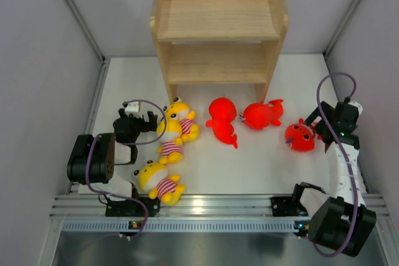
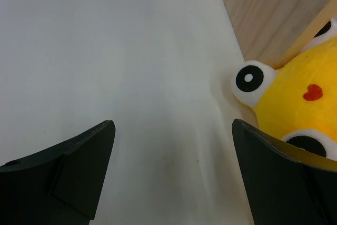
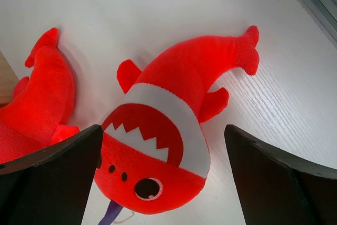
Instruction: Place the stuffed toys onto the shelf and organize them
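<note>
Left gripper [image 2: 174, 130], claw spread, has a yellow toy [image 2: 295, 98] at frame right; right gripper [image 3: 163, 133], also spread, hovers over a centred red shark [image 3: 179, 93].

The left arm [image 1: 90, 157] and right arm [image 1: 343, 166] share bulky rounded matte-black joint housings, glossy white links and looping grey-purple cables. The left tool [image 2: 172, 126] and right tool [image 3: 163, 128] have plain black wedge-shaped fingers [image 2: 79, 167].

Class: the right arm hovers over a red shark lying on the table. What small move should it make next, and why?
Probably lower the right end effector and close it on the red shark. In the wrist view its jaws stand open with the shark framed between them, not yet grasped, and the shelf holds no toys yet.
</note>
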Action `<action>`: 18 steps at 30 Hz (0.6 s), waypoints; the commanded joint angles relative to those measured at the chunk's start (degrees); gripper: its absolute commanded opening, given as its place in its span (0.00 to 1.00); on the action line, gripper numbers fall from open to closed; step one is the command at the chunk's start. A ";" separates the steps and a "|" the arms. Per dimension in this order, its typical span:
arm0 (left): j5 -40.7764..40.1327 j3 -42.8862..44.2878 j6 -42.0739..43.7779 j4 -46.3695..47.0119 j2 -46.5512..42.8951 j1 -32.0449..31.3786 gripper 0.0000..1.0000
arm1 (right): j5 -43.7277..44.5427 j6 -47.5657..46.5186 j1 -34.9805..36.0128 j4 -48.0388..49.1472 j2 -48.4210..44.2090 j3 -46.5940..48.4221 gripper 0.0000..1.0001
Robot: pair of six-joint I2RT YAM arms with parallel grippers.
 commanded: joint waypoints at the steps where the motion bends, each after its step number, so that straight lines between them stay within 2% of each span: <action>1: 0.81 0.99 0.60 3.46 0.03 -0.04 0.99 | -1.11 -0.83 -0.58 1.57 -1.59 0.55 0.99; 8: 3.01 -0.75 0.08 4.26 -1.90 0.75 0.99 | -3.84 -1.09 -0.58 -0.36 -2.82 2.12 0.99; 9: 1.61 -1.63 -0.45 6.25 -3.47 1.10 0.99 | -3.32 -0.65 -0.58 -0.72 -2.56 2.56 1.00; 10: 4.21 -2.25 -1.33 8.54 -4.62 1.71 0.99 | -3.14 -0.56 -0.58 -1.33 -2.30 3.09 0.99; 11: 9.63 0.61 -3.68 4.64 -8.29 3.55 0.97 | -3.05 -0.30 -0.67 -2.03 -1.77 4.14 0.99; 12: 18.82 4.21 -4.84 -7.66 -11.11 6.18 0.96 | -3.05 0.40 -0.93 -2.21 -0.20 4.59 0.99; 14: 24.69 12.99 -7.75 -22.82 -11.06 11.90 0.95 | -3.31 1.63 -1.72 -1.86 1.83 5.03 0.99; 15: 25.24 22.78 -5.66 -41.09 -10.26 12.96 0.93 | -3.75 3.11 -2.94 -0.56 4.01 5.12 0.99; 18: 29.10 28.67 0.59 -54.25 -10.34 13.23 0.91 | -5.07 6.55 -5.58 2.34 8.15 4.94 1.00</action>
